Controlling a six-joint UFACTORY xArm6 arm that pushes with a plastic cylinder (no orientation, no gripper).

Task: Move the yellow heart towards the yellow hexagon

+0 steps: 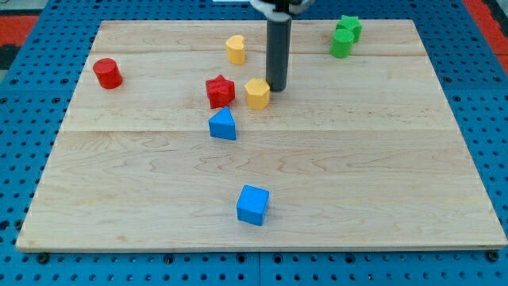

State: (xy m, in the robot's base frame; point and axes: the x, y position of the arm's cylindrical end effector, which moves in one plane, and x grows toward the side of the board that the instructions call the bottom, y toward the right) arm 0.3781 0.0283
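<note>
The yellow heart [235, 48] stands near the view's top, left of the rod. The yellow hexagon [257, 93] sits below and slightly right of it, near the board's middle. My tip [275, 87] rests on the board just right of the yellow hexagon, touching or almost touching its right side. The tip is below and to the right of the yellow heart, well apart from it.
A red star [220, 90] sits just left of the hexagon. A blue triangle [223, 125] lies below it. A blue cube [253, 204] is near the view's bottom. A red cylinder [107, 73] is at the left. Two green blocks [344, 36] are at the top right.
</note>
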